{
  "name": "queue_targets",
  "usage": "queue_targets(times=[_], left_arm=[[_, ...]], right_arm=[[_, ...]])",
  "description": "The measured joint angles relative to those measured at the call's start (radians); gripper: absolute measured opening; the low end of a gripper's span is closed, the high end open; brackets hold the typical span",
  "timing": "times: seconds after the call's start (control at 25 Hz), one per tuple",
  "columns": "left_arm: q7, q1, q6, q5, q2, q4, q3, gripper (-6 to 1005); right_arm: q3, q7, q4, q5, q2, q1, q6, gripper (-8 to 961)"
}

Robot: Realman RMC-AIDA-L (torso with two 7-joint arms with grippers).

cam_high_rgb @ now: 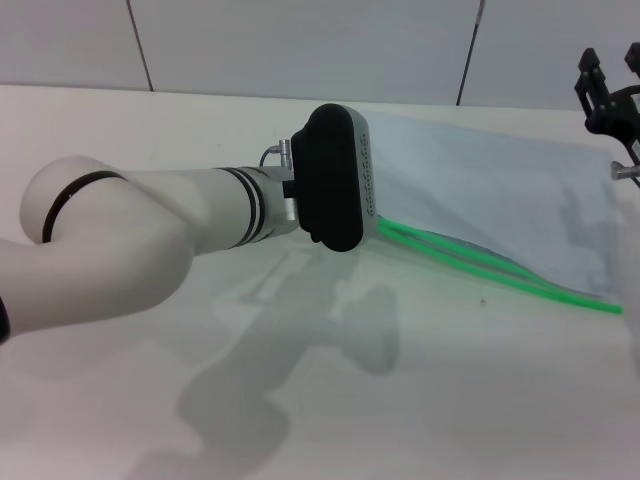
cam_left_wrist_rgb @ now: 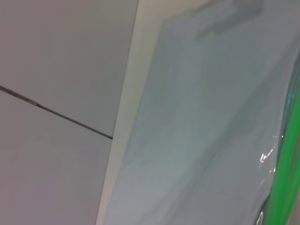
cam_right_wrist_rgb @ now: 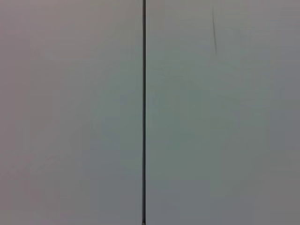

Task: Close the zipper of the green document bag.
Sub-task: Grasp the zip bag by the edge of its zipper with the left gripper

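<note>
The green document bag [cam_high_rgb: 500, 190] lies flat on the white table at the right, a pale blue-grey pouch; it also fills the left wrist view [cam_left_wrist_rgb: 201, 131]. Its zipper [cam_high_rgb: 500, 272] runs along the near long edge as two bright green strips that lie together at the left, part in the middle and meet at the right; one stretch shows as the zipper [cam_left_wrist_rgb: 288, 164] in the left wrist view. No slider tab shows. My left gripper [cam_high_rgb: 340, 180] is at the bag's left end, its fingers hidden behind the black wrist housing. My right gripper [cam_high_rgb: 610, 85] hangs high at the far right, open, apart from the bag.
My thick white left arm [cam_high_rgb: 150, 240] reaches across the table from the left. A grey panelled wall [cam_high_rgb: 300, 40] stands behind the table's far edge. The right wrist view shows only wall [cam_right_wrist_rgb: 211, 112] with a dark seam.
</note>
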Motion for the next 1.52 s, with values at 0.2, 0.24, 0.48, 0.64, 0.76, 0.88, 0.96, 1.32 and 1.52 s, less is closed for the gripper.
queue_targets(times=[0.2, 0.24, 0.48, 0.64, 0.76, 0.88, 0.96, 1.32, 1.52], left_arm=[[-0.003, 0.000, -0.001, 0.000, 0.000, 0.000, 0.000, 738], [-0.003, 0.000, -0.002, 0.000, 0.000, 0.000, 0.000, 738], [-0.003, 0.001, -0.016, 0.000, 0.000, 0.000, 0.001, 738], [-0.001, 0.002, -0.017, 0.000, 0.000, 0.000, 0.002, 738], [0.002, 0.001, -0.028, 0.000, 0.000, -0.006, 0.005, 737], [0.004, 0.000, -0.045, 0.000, 0.000, -0.016, 0.013, 737], [0.005, 0.000, -0.054, 0.000, 0.000, -0.019, 0.019, 737], [0.008, -0.005, -0.085, -0.002, 0.000, -0.037, 0.040, 737], [0.007, -0.020, -0.117, -0.025, -0.001, -0.068, 0.068, 737]], right_arm=[[0.000, 0.000, 0.000, 0.000, 0.000, 0.002, 0.000, 527], [0.000, 0.000, 0.000, 0.000, 0.000, 0.002, 0.000, 527], [0.000, 0.000, 0.000, 0.000, 0.000, 0.004, 0.000, 527], [0.000, 0.000, 0.000, 0.000, 0.000, 0.004, 0.000, 527], [0.000, 0.000, 0.000, 0.000, 0.000, 0.004, 0.000, 527], [0.000, 0.000, 0.000, 0.000, 0.000, 0.004, 0.000, 527], [0.000, 0.000, 0.000, 0.000, 0.000, 0.004, 0.000, 527], [0.000, 0.000, 0.000, 0.000, 0.001, 0.007, 0.001, 527], [0.000, 0.000, 0.000, 0.000, 0.001, 0.008, 0.002, 527]])
